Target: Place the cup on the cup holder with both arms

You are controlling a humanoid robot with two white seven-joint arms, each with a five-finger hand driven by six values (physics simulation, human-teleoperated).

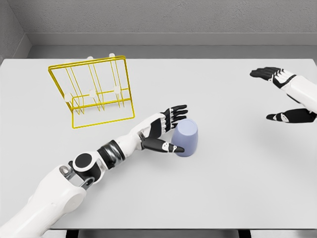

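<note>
lavender cup (pixel 187 138) upside down on white table (pixel 223 188); left hand (pixel 165 130) spread wide, touching its side. right hand (pixel 285 96) open, far right. yellow wire cup holder (pixel 94 91) back left.

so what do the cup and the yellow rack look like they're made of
The pale lavender cup looks like matte plastic or glazed ceramic: smooth, opaque, no sharp highlights. The yellow wire rack looks like thin coated metal rod, with white pegs. It is a render, so both are guesses.
</note>
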